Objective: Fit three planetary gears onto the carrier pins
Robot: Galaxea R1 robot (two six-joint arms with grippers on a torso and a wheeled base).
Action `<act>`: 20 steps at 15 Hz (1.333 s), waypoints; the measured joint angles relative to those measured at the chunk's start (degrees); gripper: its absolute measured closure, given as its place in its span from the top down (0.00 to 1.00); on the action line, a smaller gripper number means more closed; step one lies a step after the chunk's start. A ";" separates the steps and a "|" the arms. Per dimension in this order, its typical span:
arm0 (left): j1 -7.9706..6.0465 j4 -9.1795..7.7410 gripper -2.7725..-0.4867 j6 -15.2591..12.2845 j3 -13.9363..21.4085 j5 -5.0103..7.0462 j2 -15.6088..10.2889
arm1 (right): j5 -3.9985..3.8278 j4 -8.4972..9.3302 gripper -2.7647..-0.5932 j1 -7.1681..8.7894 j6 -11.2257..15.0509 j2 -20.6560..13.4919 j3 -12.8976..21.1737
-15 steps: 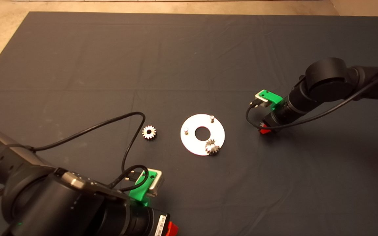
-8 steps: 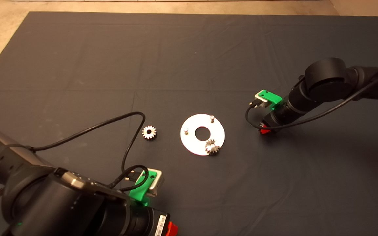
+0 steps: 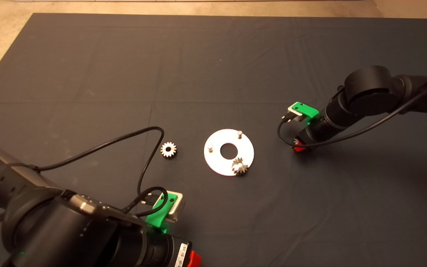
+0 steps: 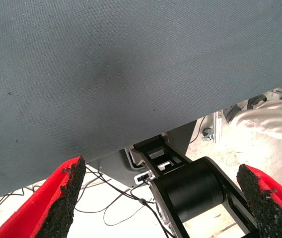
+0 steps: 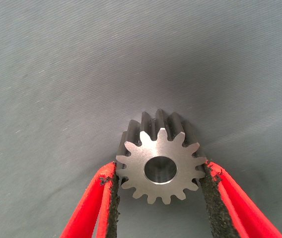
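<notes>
A shiny silver disc [image 3: 217, 161] lies mid-mat with two bare carrier pins [image 3: 239, 132] [image 3: 210, 148]. One planetary gear [image 3: 239, 166] sits on the disc's near-right pin. A second gear [image 3: 168, 150] lies loose on the mat to the disc's left. My right gripper [image 3: 299, 145] is down at the mat to the right of the disc. In the right wrist view it [image 5: 159, 171] is shut on a third gear [image 5: 160, 168], with both pads touching its teeth. In the head view this gear is hidden under the gripper. My left gripper [image 3: 195, 257] is parked at the lower left, open and empty [image 4: 161, 167].
A black cable [image 3: 124, 141] from the left arm loops over the mat close to the loose gear. The mat's near edge and the robot's base [image 4: 190, 191] show in the left wrist view, with a person's light trouser leg [image 4: 270, 121] beyond.
</notes>
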 joint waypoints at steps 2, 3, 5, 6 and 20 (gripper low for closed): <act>0.00 0.00 0.74 0.00 0.00 0.00 0.00 | -0.12 -0.01 0.18 -0.14 0.00 0.00 0.30; 0.00 0.00 0.74 0.00 0.00 0.00 0.00 | -0.20 0.00 0.17 -0.14 0.01 0.00 0.44; 0.00 0.00 0.74 0.00 0.00 0.00 0.00 | -0.39 -0.01 0.16 -0.15 0.04 -0.02 1.13; 0.00 0.00 0.74 0.00 0.00 0.00 0.01 | -0.55 -0.01 0.16 -0.14 0.23 0.02 2.29; 0.00 0.00 0.74 0.00 0.00 -0.02 0.15 | -0.18 2.31 0.15 8.88 6.21 12.29 9.33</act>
